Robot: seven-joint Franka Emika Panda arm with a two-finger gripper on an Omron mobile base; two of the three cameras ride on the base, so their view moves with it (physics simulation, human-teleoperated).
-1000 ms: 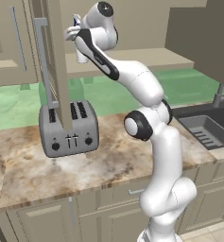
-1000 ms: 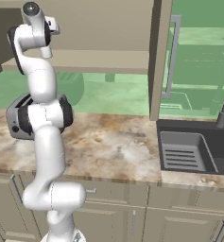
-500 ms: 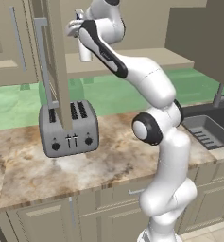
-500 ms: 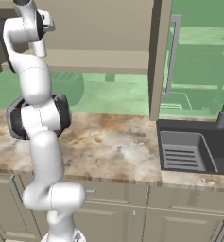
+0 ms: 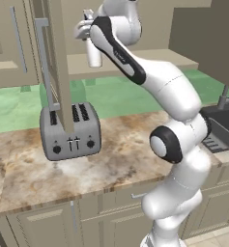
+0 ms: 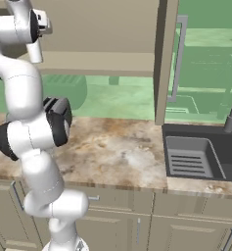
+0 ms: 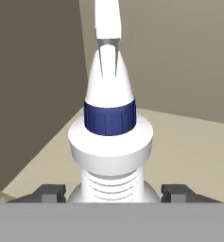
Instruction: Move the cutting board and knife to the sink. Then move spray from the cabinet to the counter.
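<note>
Cabinet [image 5: 135, 60] shelf level: spray [image 5: 93, 54] upright, just above it, pinched between jaws.

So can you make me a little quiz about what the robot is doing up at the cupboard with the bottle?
1. True or false: the spray sits between the two fingertips of the gripper.
2. What stands on the counter under the open cabinet door? A) a kettle B) a toaster C) a bowl
3. Fill in: the ribbed rack lies inside the ____.

Key:
1. True; a fingertip shows on each side of its body in the hand view.
2. B, the grey toaster.
3. sink.
</note>
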